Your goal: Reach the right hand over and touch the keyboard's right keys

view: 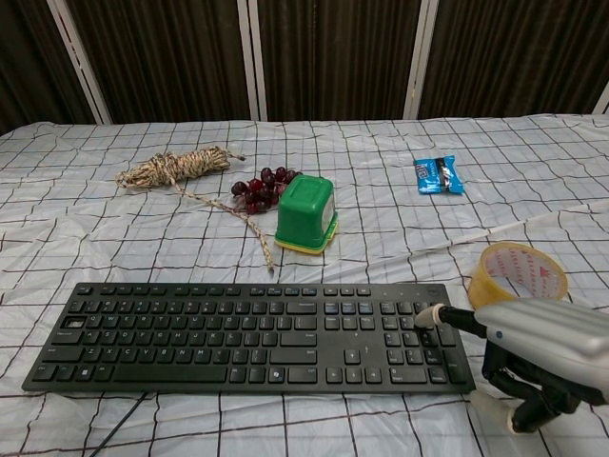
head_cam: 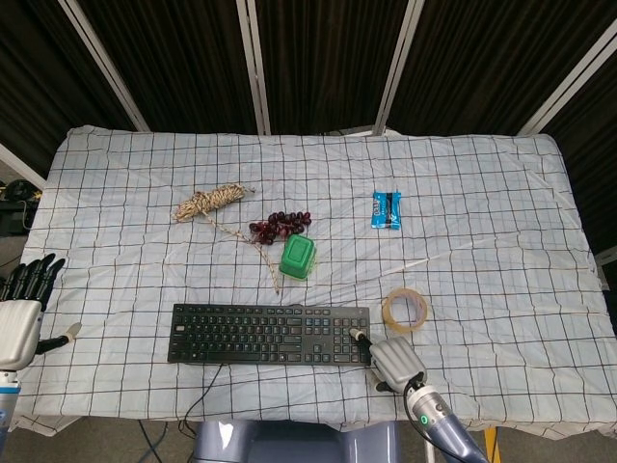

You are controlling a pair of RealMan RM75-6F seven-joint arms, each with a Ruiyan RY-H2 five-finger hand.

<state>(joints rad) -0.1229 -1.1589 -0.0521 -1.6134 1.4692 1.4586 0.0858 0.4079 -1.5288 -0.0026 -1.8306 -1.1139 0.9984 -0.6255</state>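
The black keyboard [head_cam: 270, 335] [view: 255, 333] lies along the table's near edge. My right hand [head_cam: 393, 363] [view: 536, 352] sits just off its right end. One finger is stretched out and its tip is over the number-pad keys at the right end, about on them. The other fingers are curled under the palm with nothing in them. My left hand [head_cam: 21, 313] stays far off at the table's left edge, fingers apart and empty, seen only in the head view.
A roll of tape [head_cam: 405, 310] [view: 517, 271] lies just behind the right hand. A green tub [head_cam: 299, 257] [view: 306, 213], grapes [head_cam: 279, 227], a coil of rope [head_cam: 207, 203] and a blue packet [head_cam: 387, 209] lie further back. The keyboard's cable [head_cam: 204, 389] runs off the front edge.
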